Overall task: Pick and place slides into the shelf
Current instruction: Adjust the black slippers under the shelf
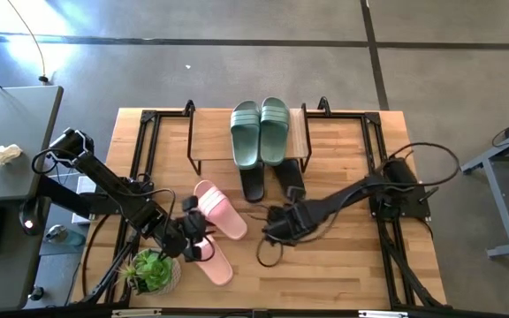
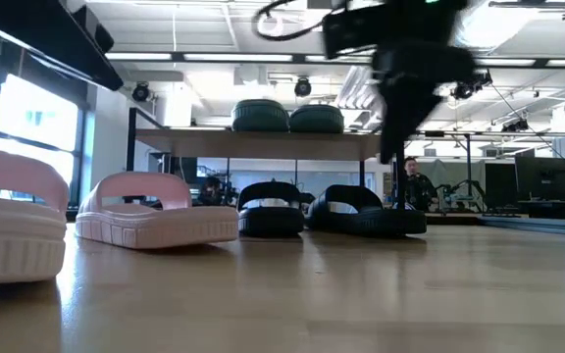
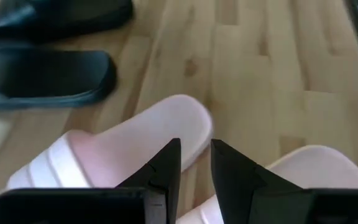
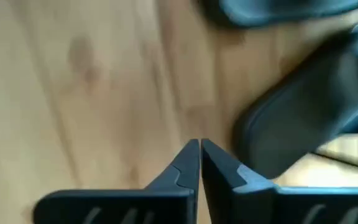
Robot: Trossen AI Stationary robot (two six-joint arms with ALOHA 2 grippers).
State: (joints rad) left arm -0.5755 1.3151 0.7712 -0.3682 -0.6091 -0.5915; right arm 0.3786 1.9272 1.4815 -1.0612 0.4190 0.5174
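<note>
The shelf (image 1: 203, 134) stands at the table's far edge. The sage green slides (image 1: 261, 131) lie side by side on its plank top. The black slides (image 1: 272, 181) lie on the table, their far ends under the shelf. Both light pink slides rest flat on the table, one (image 1: 220, 210) left of centre and one (image 1: 212, 262) nearer the near edge. My left gripper (image 3: 196, 149) hangs above the gap between the two pink slides (image 3: 129, 146), its fingers a little open. My right gripper (image 4: 200, 148) is shut, hovering over bare wood just near of the black slides (image 4: 303, 130).
A potted plant (image 1: 153, 270) sits in the near left corner beside the left arm. Black metal frames (image 1: 144, 150) run along both sides of the table. Loose cable (image 1: 268, 253) loops near the right gripper. A person (image 2: 415, 183) stands in the room beyond.
</note>
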